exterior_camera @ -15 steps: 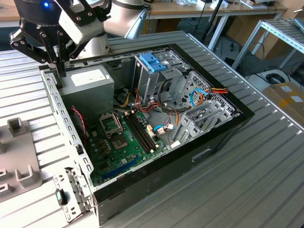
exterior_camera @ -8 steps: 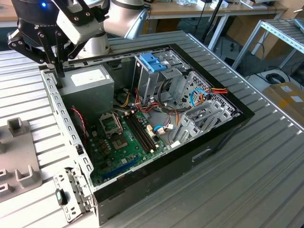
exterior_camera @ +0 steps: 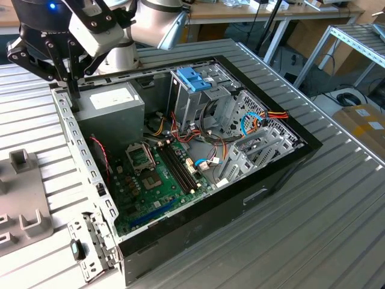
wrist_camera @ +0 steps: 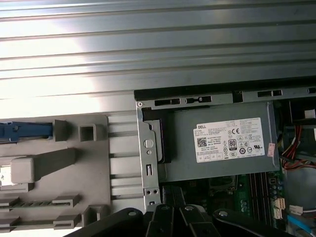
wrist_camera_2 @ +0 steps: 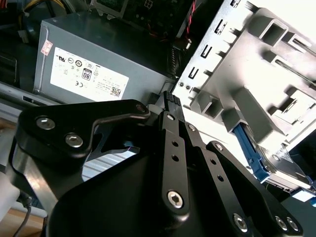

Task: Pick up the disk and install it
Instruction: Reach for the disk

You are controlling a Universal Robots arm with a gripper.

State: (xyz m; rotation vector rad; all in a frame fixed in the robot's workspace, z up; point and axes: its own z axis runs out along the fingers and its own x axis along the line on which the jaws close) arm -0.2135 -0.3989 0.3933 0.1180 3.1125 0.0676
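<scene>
disk (wrist_camera_2: 281, 168) | silver-grey metal, light-blue frame edge | partly behind grey holder (wrist_camera_2: 247, 98)

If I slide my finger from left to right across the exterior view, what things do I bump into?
light grey plastic holder with blocks → grey metal box with a white label → bright blue plastic bracket → bundle of red, yellow and orange wires → brown cardboard box

Ribbed metal table (exterior_camera: 337, 229), wooden benches (exterior_camera: 228, 12) behind
</scene>
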